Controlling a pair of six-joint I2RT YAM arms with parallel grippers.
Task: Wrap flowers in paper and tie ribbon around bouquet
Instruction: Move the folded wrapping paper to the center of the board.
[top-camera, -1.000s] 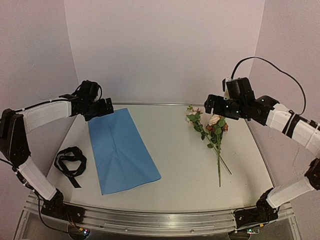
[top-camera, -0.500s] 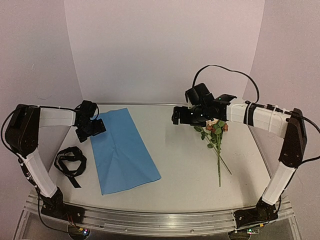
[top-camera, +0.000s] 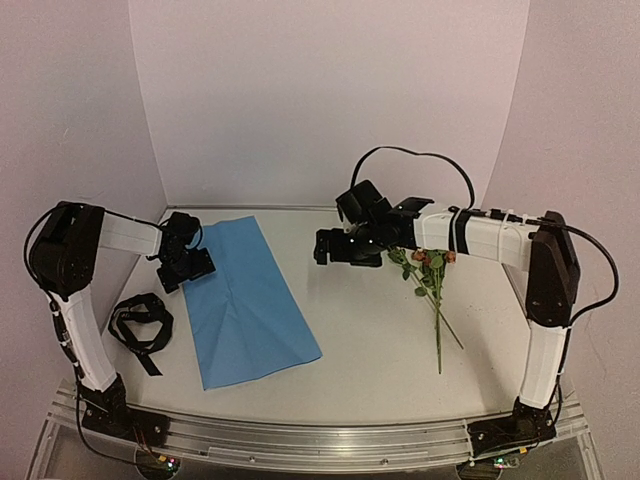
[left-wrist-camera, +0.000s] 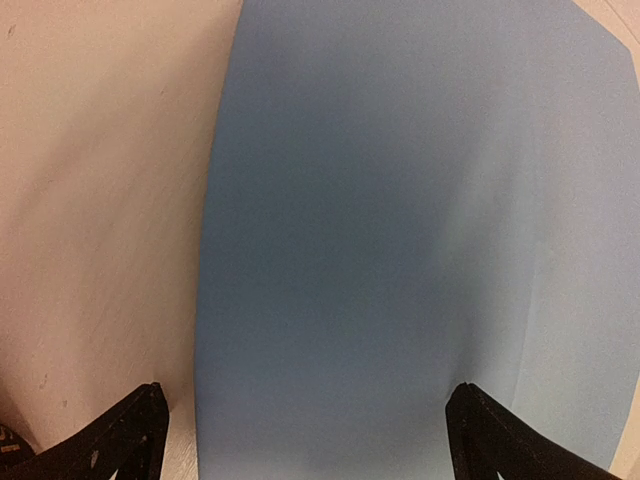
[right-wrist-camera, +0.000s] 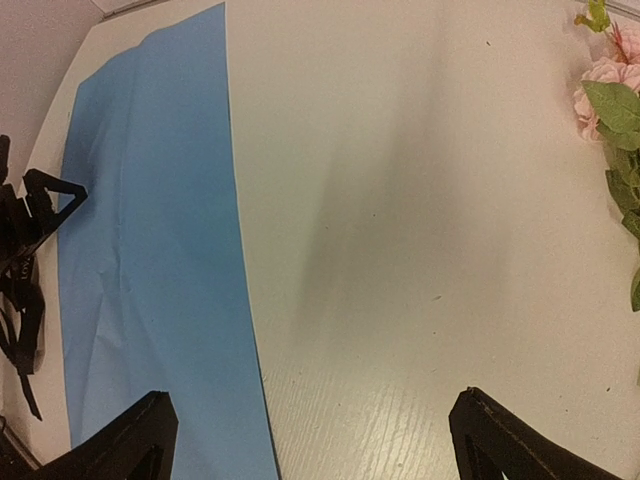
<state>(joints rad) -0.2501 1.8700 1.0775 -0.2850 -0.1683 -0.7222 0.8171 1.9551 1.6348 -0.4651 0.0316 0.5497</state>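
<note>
Both grippers are wide open and hold nothing. The left gripper (top-camera: 188, 265) sits at the left long edge of the paper (top-camera: 248, 300), toward its far end. The left wrist view looks straight down on the light blue sheet: one fingertip (left-wrist-camera: 125, 440) is over bare table (top-camera: 380, 340) just left of the paper's edge, the other is over the sheet. Can't tell whether either tip touches the surface.

The right gripper (top-camera: 333, 248) hangs over bare table right of the paper, level with its far half, jaws spread and pointing down at the table. It touches nothing visible.

The paper lies flat, blue face up and creased, with its long axis running far-left to near-right.

The flowers (top-camera: 430, 268) lie on the table well right of the paper, beyond the right gripper. The rose heads are at the far end and the stems trail toward the near edge. The right arm (top-camera: 480, 235) partly covers the far end of the bunch.

The ribbon (top-camera: 140, 322) lies in a loose black heap just left of the paper, beside its middle, not touching it. Flowers are not yet wrapped, ribbon not yet tied.
</note>
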